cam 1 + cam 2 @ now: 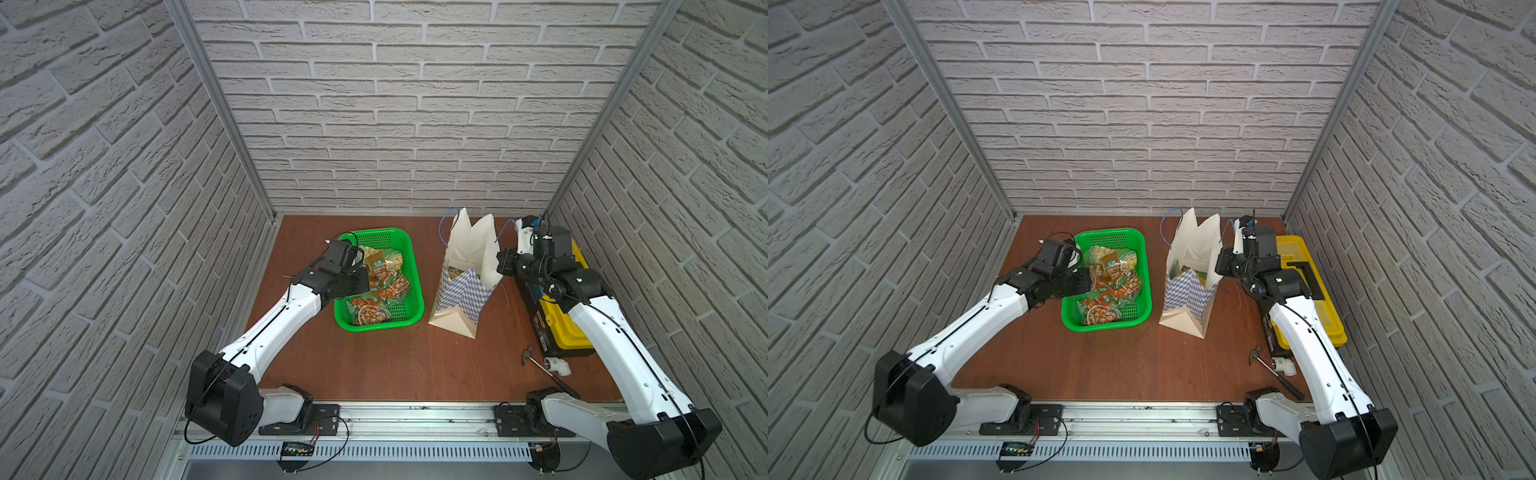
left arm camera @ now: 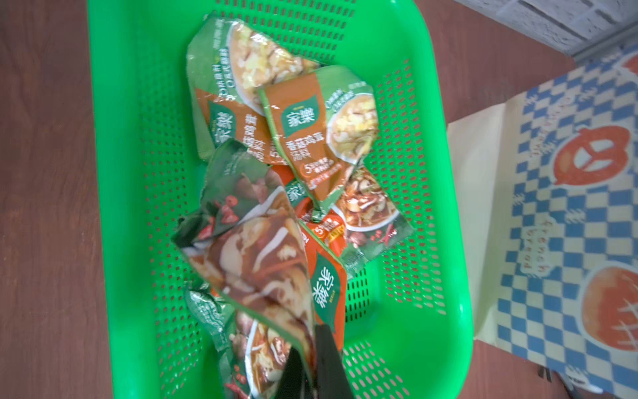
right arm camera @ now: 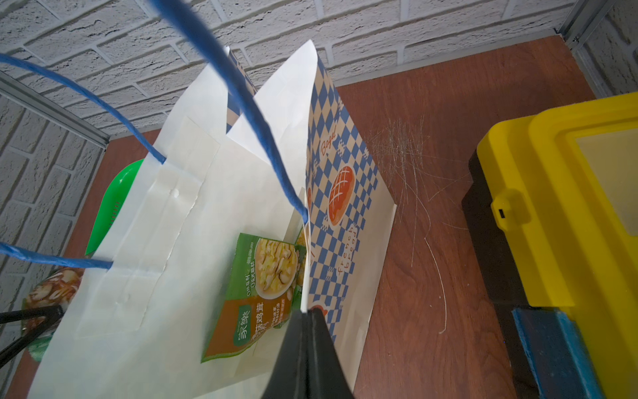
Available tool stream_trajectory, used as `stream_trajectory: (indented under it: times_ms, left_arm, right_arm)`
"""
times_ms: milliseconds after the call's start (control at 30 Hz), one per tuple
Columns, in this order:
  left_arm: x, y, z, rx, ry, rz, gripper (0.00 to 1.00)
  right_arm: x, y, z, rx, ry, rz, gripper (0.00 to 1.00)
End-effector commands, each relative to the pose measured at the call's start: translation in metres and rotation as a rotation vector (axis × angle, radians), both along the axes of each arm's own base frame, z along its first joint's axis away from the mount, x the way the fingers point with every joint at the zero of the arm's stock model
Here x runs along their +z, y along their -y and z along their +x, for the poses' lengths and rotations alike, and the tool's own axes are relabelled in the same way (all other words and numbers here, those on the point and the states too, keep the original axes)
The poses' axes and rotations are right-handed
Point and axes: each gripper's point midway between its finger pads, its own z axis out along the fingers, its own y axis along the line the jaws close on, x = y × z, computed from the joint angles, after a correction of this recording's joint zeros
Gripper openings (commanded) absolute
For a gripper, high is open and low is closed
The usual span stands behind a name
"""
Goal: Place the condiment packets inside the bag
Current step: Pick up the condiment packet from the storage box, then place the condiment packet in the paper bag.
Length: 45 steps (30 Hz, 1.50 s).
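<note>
- The bag (image 1: 469, 249) stands upright with its mouth open. The right gripper (image 3: 307, 316) is clamped on its rim, probably to steady it and keep it open.
- The green basket (image 1: 417, 286), just beside the bag, holds most of the condiment packets (image 1: 384, 282) in a loose pile.
- At least two green packets lie inside the bag.
- The left gripper (image 2: 309, 342), in the basket, is closed on a brown packet (image 2: 262, 262), likely to carry it to the bag.

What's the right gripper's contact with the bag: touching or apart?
Touching. The right wrist view shows the right gripper shut on the bag, with the paper wall's edge pinched between its jaws.
</note>
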Motion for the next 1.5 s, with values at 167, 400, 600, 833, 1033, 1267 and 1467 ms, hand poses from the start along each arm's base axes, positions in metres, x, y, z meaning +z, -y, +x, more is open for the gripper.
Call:
stream_trajectory:
  times_ms: [167,400,600,833,1033,1267,1467]
  left_arm:
    - [0.125,0.044,-0.008,-0.134,0.315,-0.085,0.0]
    - [0.21,0.09,-0.032,-0.263,0.525,-0.172,0.0]
    - [0.254,0.124,-0.049,-0.367,0.649,-0.264,0.0]
    - [0.282,0.17,-0.065,-0.505,0.711,-0.29,0.0]
    - [0.286,0.201,-0.063,-0.574,0.722,-0.274,0.0]
    - [0.25,0.229,-0.033,-0.592,0.641,-0.151,0.0]
    - [0.207,0.238,-0.003,-0.556,0.537,-0.041,0.0]
  right_arm:
    - [-0.012,0.002,-0.005,0.003,-0.032,-0.012,0.03]
    - [-0.005,0.004,-0.006,-0.002,-0.025,-0.019,0.03]
    - [0.008,0.001,-0.008,0.0,0.004,0.006,0.03]
    - [0.019,-0.007,-0.012,0.022,0.048,0.071,0.03]
    - [0.02,-0.009,-0.013,0.025,0.056,0.088,0.03]
    - [0.018,-0.008,-0.015,0.021,0.054,0.085,0.03]
    - [0.019,-0.005,-0.019,0.016,0.058,0.078,0.03]
